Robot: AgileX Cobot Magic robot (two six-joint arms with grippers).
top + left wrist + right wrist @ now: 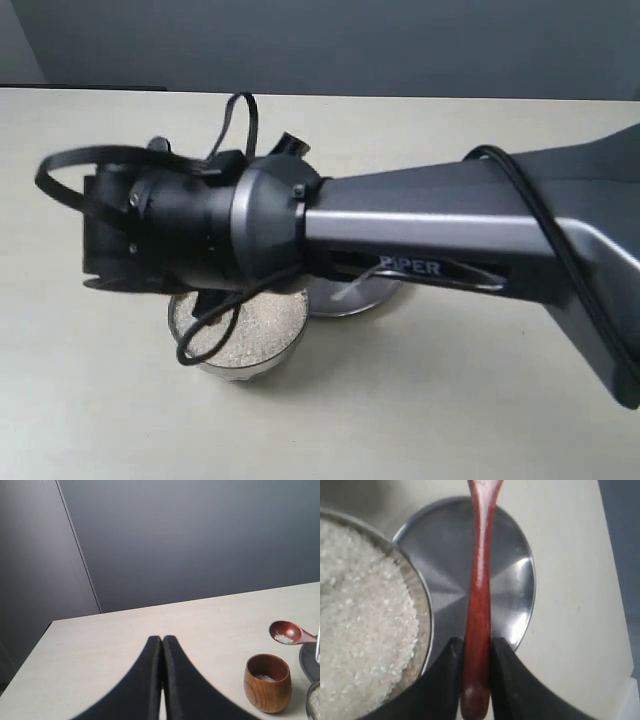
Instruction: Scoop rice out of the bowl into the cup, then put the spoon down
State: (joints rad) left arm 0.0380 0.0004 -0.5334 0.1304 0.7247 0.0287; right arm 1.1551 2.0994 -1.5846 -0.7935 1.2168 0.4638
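My right gripper (pixel 477 641) is shut on the handle end of the reddish-brown wooden spoon (pixel 479 575), which runs out over a flat steel plate (pixel 512 585). The spoon's oval bowl (pixel 286 632) holds a few grains and hangs just past the brown wooden cup (pixel 267 685); a little rice (pixel 265 678) lies inside the cup. The steel bowl (pixel 424 605) stands beside the plate, full of rice (pixel 360 630). My left gripper (pixel 162 639) is shut on nothing, high over bare table and apart from the cup. The right arm (pixel 420 235) hides cup and spoon in the exterior view.
In the exterior view the bowl (pixel 240 370) with its rice (pixel 255 320) sits under the arm's wrist, and the plate (pixel 350 298) touches it on the right. A loose black cable (pixel 215 320) hangs across the bowl. The table's far edge meets a grey wall.
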